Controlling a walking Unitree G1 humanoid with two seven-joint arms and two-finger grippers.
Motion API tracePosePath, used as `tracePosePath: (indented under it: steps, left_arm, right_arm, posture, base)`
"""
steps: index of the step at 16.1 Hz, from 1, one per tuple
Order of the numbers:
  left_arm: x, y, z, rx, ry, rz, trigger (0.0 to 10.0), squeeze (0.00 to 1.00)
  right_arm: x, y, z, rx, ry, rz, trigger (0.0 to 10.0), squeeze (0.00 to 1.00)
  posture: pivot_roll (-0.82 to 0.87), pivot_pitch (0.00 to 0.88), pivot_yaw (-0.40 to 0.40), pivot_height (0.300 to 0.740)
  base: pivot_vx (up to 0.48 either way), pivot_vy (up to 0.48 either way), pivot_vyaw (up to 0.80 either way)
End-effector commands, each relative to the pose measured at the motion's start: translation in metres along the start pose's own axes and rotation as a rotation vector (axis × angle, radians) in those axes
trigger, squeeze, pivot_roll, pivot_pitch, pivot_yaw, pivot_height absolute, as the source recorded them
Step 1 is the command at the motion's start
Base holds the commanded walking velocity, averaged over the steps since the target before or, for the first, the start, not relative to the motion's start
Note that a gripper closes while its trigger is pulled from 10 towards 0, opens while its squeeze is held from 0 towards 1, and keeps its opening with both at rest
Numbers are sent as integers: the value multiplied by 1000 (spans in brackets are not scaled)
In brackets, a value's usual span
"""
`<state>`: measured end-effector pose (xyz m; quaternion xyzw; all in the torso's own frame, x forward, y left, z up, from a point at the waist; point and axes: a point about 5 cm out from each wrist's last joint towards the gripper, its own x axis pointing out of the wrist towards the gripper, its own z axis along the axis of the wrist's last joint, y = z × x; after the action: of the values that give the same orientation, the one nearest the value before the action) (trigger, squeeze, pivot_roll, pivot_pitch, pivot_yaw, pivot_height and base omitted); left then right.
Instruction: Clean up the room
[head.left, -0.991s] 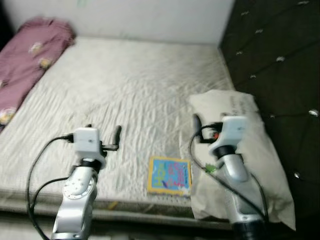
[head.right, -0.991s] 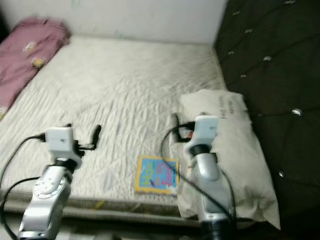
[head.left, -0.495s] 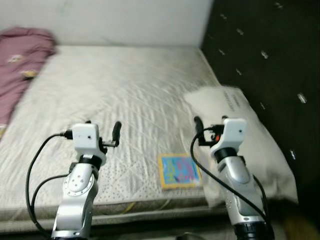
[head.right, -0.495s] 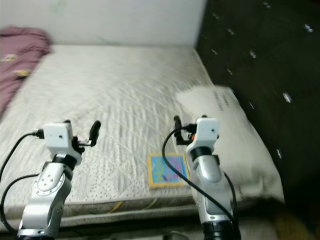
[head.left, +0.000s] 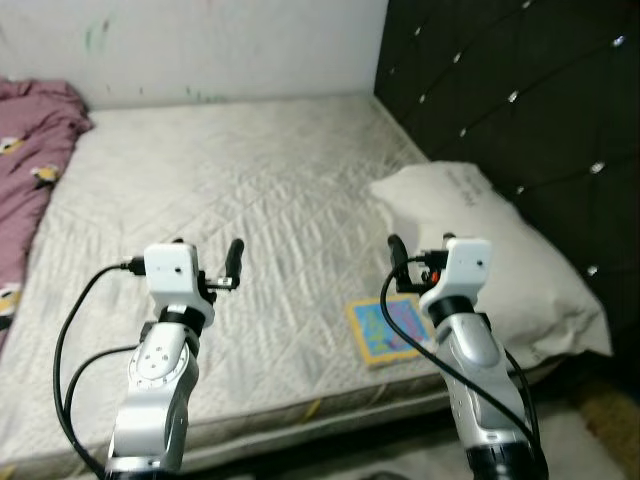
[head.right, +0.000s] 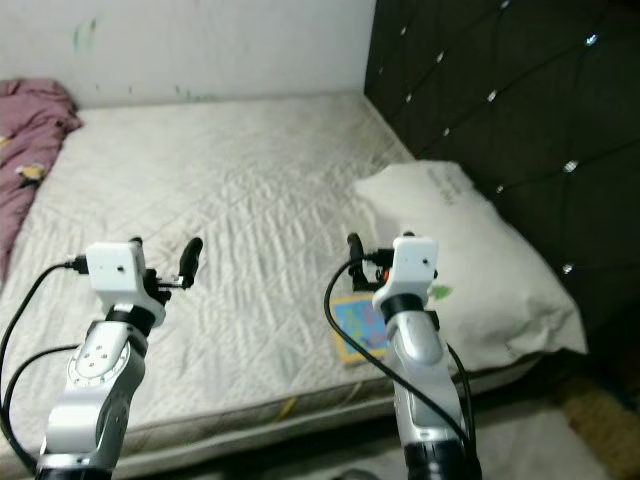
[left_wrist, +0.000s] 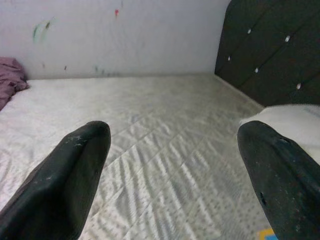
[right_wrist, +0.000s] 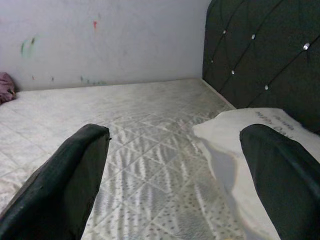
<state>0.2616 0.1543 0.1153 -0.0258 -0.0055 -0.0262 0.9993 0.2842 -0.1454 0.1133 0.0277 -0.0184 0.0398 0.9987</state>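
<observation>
A bare quilted mattress (head.left: 230, 180) is seen from its near edge, set against a white wall (head.left: 200, 45) marked with small coloured smudges and, on the robot's right, a dark tufted headboard (head.left: 510, 90) studded with shiny buttons. A white pillow (head.left: 500, 260) is laid at the right side of the mattress, against the headboard. A colourful book (head.left: 385, 330), blue with a yellow border, is lying flat near the front edge of the mattress, just beside the pillow and partly hidden by the right arm. A maroon printed blanket (head.left: 30, 150) is bunched along the far left side of the bed. The left gripper (left_wrist: 170, 165) is held above the front part of the mattress with its fingers spread wide and nothing between them. The right gripper (right_wrist: 175, 170) is raised over the book's near corner, likewise spread wide and empty, with the pillow seen beside one finger.
</observation>
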Motion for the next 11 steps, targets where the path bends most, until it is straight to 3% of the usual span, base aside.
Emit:
tracePosePath:
  steps: [1,11]
  left_arm:
    - [1,-3,0,5,0,4,10000,0]
    - [4,-2,1,1,-1,29,10000,0]
  right_arm:
    - [0,-8,-1,-14,7,-26,10000,0]
    - [1,-7,-1,-35,2,-11,10000,0]
  posture:
    - [-16,0,9,740]
    - [-20,0,10,740]
  base:
    - [0,480,0]
    - [0,478,0]
